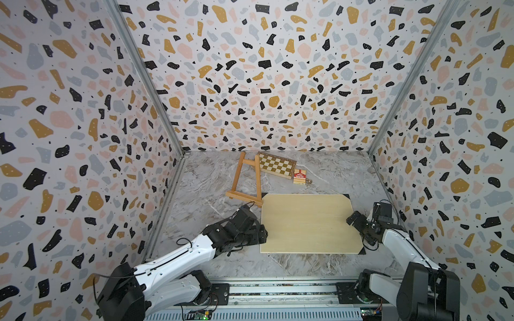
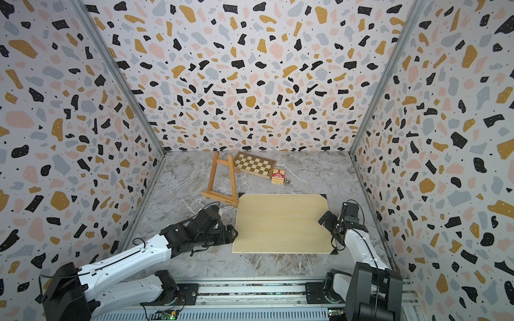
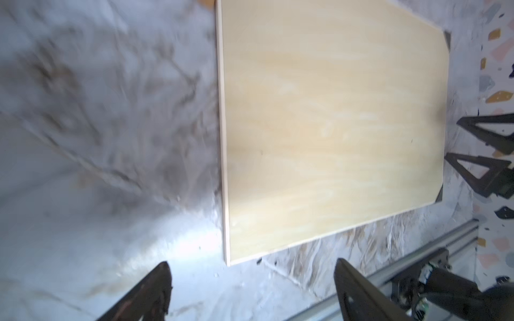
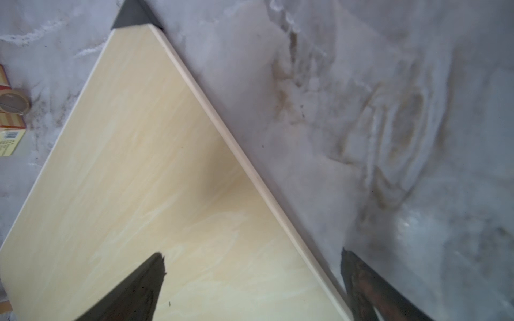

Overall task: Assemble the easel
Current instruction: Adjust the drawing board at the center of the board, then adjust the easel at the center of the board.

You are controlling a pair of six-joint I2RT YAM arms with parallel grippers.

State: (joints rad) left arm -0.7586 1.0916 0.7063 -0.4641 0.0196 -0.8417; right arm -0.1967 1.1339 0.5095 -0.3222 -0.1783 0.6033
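A grey marble-patterned counter sits inside a booth of speckled walls, seen from above. The largest thing on it is a pale rectangular board with black corners, lying flat on the near right part of the counter. Two white and black robot arms reach in from the near edge. The left claw hangs just off the board's left edge, its jaws spread wide with nothing between them. The right claw is also spread wide and empty; it straddles the board's right edge, with one finger over the wood and the other over the marble. The easel, a small orange wooden A-frame, is towards the back edge and left of centre. Its narrow top points to the back wall and its bottom ledge sits just beside the board's far left corner. It appears to lie flat, and no back leg can be made out. A brown and cream chessboard lies just right of the easel's top, and a small red box is beside the chessboard. Neither claw touches the easel, so the assembly looks barely begun. The easel probably still has to be gripped, opened and stood up.
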